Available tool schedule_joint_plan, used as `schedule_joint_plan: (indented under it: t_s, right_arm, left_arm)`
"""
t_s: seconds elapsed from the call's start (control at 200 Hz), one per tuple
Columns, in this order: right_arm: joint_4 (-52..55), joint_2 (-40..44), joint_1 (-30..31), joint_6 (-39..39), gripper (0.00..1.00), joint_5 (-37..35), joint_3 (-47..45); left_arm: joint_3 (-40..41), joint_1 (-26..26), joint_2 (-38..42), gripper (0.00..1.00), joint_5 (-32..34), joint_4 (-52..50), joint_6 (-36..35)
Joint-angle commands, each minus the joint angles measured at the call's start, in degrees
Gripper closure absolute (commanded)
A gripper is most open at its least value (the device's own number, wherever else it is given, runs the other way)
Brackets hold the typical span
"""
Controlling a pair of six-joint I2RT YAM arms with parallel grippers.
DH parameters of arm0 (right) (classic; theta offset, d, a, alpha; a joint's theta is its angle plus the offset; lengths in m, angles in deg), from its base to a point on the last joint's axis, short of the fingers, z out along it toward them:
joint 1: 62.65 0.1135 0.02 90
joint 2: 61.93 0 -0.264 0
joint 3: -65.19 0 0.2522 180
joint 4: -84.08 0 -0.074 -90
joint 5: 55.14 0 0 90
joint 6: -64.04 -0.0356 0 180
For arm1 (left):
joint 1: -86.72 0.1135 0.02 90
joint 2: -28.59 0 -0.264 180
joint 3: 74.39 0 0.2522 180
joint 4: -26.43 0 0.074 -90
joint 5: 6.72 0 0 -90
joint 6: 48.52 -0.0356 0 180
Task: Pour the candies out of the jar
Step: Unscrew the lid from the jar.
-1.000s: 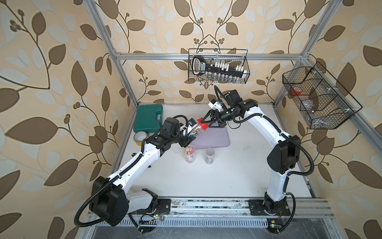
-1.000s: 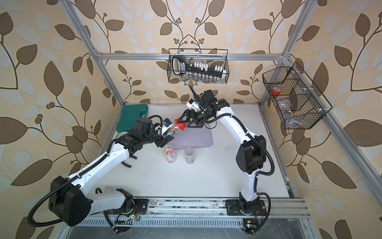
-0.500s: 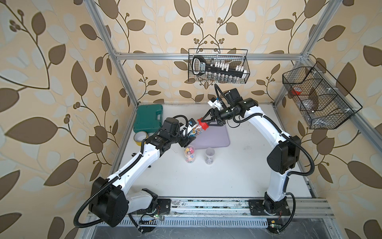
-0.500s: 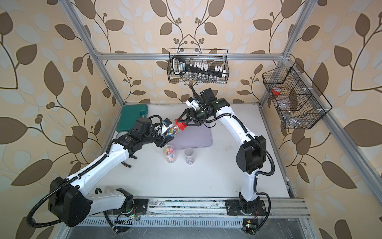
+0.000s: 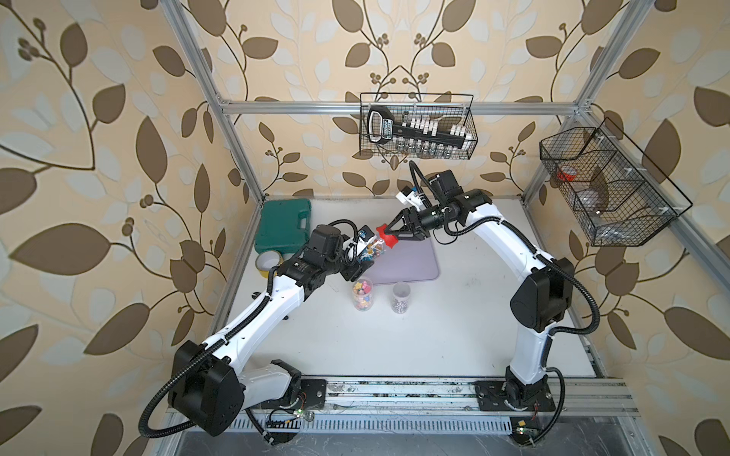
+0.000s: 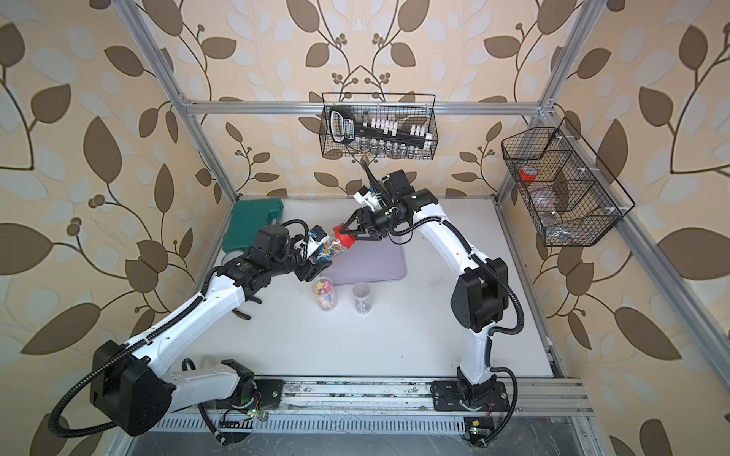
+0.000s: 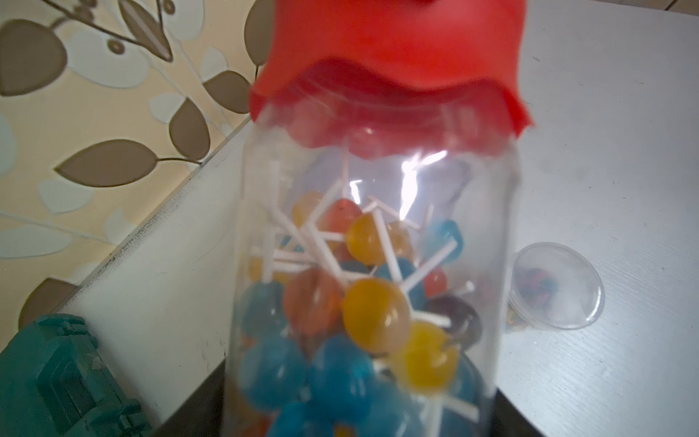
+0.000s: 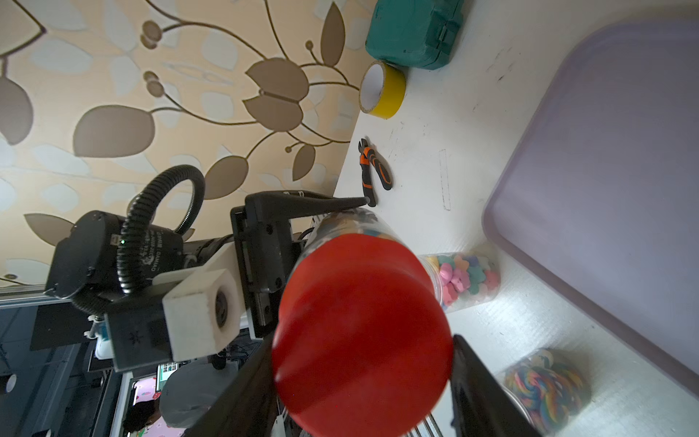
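while left gripper (image 5: 365, 253) clamps jar (image 5: 373, 252) (lollipops (image 7: 376, 314) inside) | long axis tilted, red lid (image 5: 386, 237) toward right gripper (image 5: 389, 234) | its grip unclear

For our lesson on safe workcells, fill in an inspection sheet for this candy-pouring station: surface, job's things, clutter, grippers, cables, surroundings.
Surface: white table; lilac tray lying flat on it.
Job's things: jar of lollipops held tilted above the table, red lid still on. A lidless star-candy jar and swirled-candy jar stand upright beside the tray.
Clutter: green case, yellow tape roll and pliers on the left arm's side.
Grippers: left gripper shut on the jar; right gripper straddles the lid, contact unclear.
Cables: black hoses follow both arms; nothing snagged seen.
Surroundings: back wire basket and side wire basket on the walls; leaf wallpaper.
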Motion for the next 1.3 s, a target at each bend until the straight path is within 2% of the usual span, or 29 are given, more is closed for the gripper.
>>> schedule_joint_plan:
  t_s: [0.0, 0.31, 0.465, 0.67, 0.965, 1.15, 1.295]
  right_arm:
    - [-1.21, 0.74, 0.39, 3.47, 0.43, 2.52, -1.81]
    - [-4.76, 3.65, 0.35, 11.09, 0.53, 5.12, -7.26]
    - [-7.47, 6.87, 0.31, 16.11, 0.54, 7.07, -11.36]
    - [-14.66, 12.03, 0.30, 22.32, 0.54, 12.83, -18.32]
    - [-15.56, 13.73, 0.21, 33.17, 0.53, 18.31, -21.50]
    - [-15.66, 15.34, 0.15, 36.86, 0.53, 18.83, -23.11]
    - [-15.61, 15.53, -0.24, 36.56, 0.52, 18.41, -23.04]
  left_arm:
    - [-0.74, -0.71, 2.72, 0.38, -4.00, 5.08, 1.45]
    - [-1.27, -0.69, 1.80, 0.36, -7.57, 5.11, 3.57]
    - [-2.56, -0.28, 0.88, 0.36, -11.28, 4.30, 4.91]
    - [-4.88, 2.19, -1.13, 0.36, -20.79, 4.33, 8.16]
    - [-8.69, 5.16, -4.42, 0.36, -36.16, 2.02, 11.07]
    - [-9.27, 5.67, -4.70, 0.35, -38.92, 0.53, 10.67]
    - [-9.45, 5.70, -4.80, 0.35, -39.09, -0.59, 9.76]
